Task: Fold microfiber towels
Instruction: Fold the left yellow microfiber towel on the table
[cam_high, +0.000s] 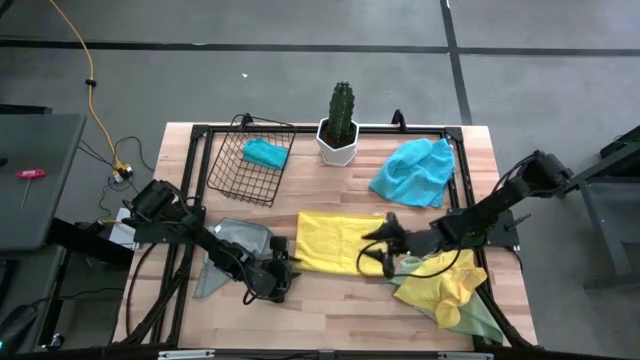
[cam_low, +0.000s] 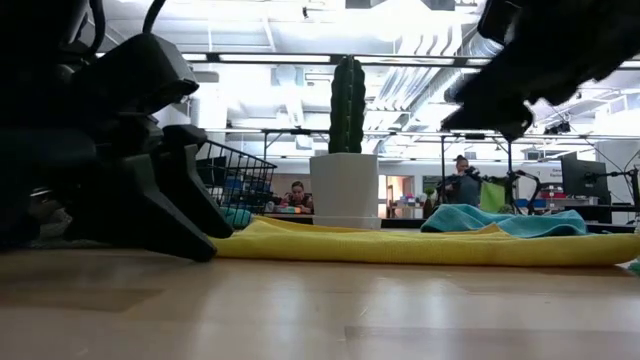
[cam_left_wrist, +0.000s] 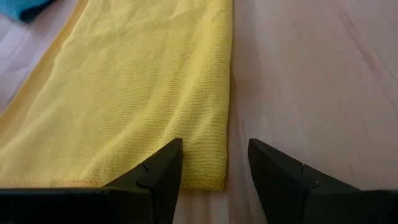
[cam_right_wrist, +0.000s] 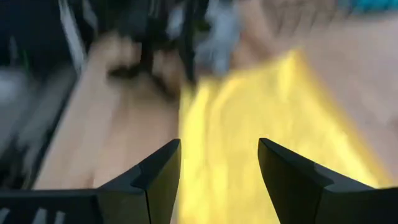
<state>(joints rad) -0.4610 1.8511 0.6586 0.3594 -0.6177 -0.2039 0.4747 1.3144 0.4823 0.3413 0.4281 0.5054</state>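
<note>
While both grippers are gaping unladen, left gripper (cam_high: 287, 272) and right gripper (cam_high: 385, 248), the yellow towel (cam_high: 335, 243) is lying lengthwise between the wooden table's (cam_high: 330, 310) side edges.

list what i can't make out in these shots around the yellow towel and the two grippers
- Right wrist view: motion blur smears the yellow towel and whatever lies beyond it.
- High view: the right gripper covers the towel's edge beneath it, so contact there cannot be judged.
- Low view: a dark arm blocks the wire basket in part; its contents are unclear.
- Left wrist view: the left gripper, open, straddles the towel's corner; the rest of the towel is cut off by the edges.
</note>
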